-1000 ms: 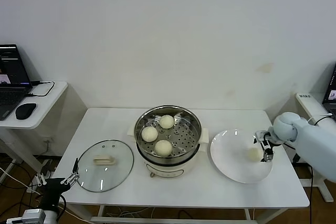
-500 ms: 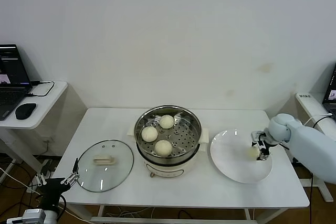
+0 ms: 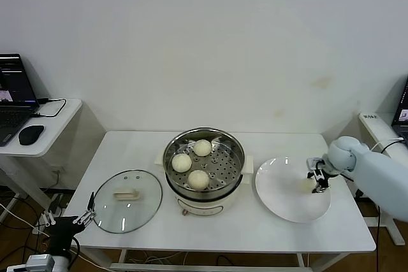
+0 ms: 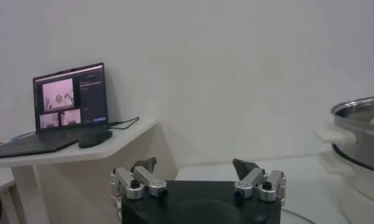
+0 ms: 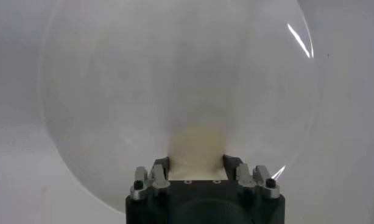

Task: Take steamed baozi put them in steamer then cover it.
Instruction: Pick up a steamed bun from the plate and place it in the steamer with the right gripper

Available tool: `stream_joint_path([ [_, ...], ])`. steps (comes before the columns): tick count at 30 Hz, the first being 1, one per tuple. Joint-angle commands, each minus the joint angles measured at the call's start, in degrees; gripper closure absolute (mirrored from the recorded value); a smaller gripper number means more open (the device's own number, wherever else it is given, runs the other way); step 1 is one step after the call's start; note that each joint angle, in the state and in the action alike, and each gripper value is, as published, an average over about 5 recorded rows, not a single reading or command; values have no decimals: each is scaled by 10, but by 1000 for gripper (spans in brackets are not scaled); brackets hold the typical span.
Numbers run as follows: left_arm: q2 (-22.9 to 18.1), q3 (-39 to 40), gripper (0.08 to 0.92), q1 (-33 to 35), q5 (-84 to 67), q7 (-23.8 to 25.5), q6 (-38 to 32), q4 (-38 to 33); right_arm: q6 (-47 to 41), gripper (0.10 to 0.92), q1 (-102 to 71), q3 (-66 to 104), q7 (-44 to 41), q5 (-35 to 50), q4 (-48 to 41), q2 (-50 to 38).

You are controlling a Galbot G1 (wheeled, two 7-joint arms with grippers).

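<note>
Three cream-white baozi lie in the shiny steamer on its cream pot base at the table's middle. One more baozi rests on the white plate to the right, and my right gripper is shut on it, a finger at each side. The glass cover with its cream handle lies flat on the table, left of the steamer. My left gripper hangs open off the table's front left corner, holding nothing.
A side desk with a laptop and mouse stands at far left. The plate sits near the table's right edge. A white stand with another screen is at the far right.
My right gripper has shut on the baozi on the plate and shifted slightly. The left arm has not moved.
</note>
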Motion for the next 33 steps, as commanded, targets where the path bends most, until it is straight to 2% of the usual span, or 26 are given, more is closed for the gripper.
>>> stream_joint_path([
  [1, 2, 1, 177, -2, -1, 0, 0, -1, -25, 465, 121, -84, -20, 77, 101, -60],
  [8, 2, 9, 177, -12, -1, 0, 0, 3, -62, 465, 292, -212, -19, 170, 165, -57],
  [16, 4, 11, 177, -18, -5, 0, 0, 5, -137, 459, 452, -313, 23, 281, 188, 41],
  [25, 2, 10, 177, -20, -6, -1, -1, 5, -259, 453, 455, -331, 113, 423, 194, 167],
  [33, 0, 8, 177, -20, -6, -1, -1, 4, -310, 448, 398, -320, 177, 494, 163, 253],
])
